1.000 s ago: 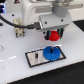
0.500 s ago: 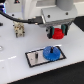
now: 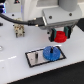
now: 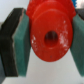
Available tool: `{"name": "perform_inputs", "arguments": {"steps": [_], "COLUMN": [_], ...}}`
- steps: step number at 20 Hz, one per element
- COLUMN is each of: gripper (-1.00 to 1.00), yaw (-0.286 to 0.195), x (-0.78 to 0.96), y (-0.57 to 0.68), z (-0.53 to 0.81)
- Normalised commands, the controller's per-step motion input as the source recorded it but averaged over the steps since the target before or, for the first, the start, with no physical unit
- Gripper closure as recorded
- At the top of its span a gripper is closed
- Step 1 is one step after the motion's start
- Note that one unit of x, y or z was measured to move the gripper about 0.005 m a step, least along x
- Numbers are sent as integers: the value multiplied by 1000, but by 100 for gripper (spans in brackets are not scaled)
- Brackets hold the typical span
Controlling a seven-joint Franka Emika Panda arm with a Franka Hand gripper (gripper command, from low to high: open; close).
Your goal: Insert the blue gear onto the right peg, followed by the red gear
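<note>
The blue gear (image 3: 51, 53) lies flat on the grey black-rimmed plate (image 3: 33, 62), seated around the right peg (image 3: 51, 49), whose dark tip shows at the gear's centre. The plate's shorter stub (image 3: 37, 57) stands bare beside it. My gripper (image 3: 60, 38) hangs a little above and behind the blue gear, shut on the red gear (image 3: 60, 36). In the wrist view the red gear (image 4: 50, 35) fills the middle with its centre hole facing the camera. Teal pads (image 4: 22, 42) press on both of its sides.
A small beige and dark device (image 3: 19, 30) stands on the white table (image 3: 15, 55) at the exterior view's back left. A black cable (image 3: 20, 21) runs from the view's left edge to the arm. The table's front edge lies just below the plate.
My gripper has carried the red gear slightly toward the exterior view's right and downward, closer to the blue gear. The blue gear and plate have stayed in place.
</note>
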Motion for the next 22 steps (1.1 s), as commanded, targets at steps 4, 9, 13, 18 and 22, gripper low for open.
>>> {"name": "perform_inputs", "arguments": {"steps": [4,9,13,18,22], "gripper": [100,100,100,100,100], "yaw": [0,0,0,0,0], "x": [333,71,78,141,52], "y": [-175,-116,-91,-90,-176], "z": [-59,-106,-162,-174,-237]}}
